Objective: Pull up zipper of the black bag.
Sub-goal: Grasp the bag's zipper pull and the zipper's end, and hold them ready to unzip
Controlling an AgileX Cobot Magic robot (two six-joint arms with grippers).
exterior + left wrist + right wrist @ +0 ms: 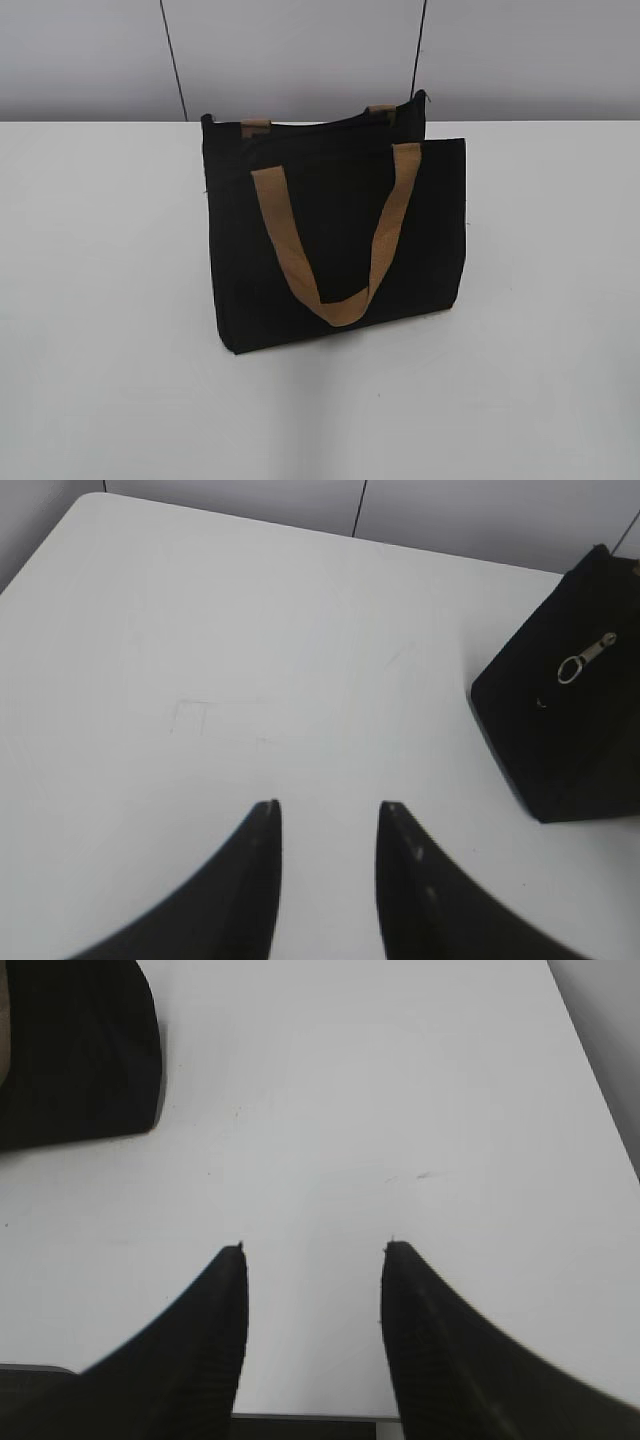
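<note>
- The black bag (335, 235) stands upright mid-table (100, 350), mouth up, probably so you can reach the zipper (585, 658) on its left end.
- Left gripper (328, 820) and right gripper (313, 1260): fingers spread, empty, well apart from the bag.
- Bare tabletop surrounds the bag; approach unobstructed.

You have one black bag (335, 235) on one white table (100, 300). It carries two tan straps: one (335, 235) hangs on its front side, and of the other (256, 127) you see only two short ends at the top edge. There is one zipper (585, 658), to the right of and beyond your left gripper (328, 810). You have two grippers; the second is the right gripper (313, 1250). Each has two fingers, set apart.
</note>
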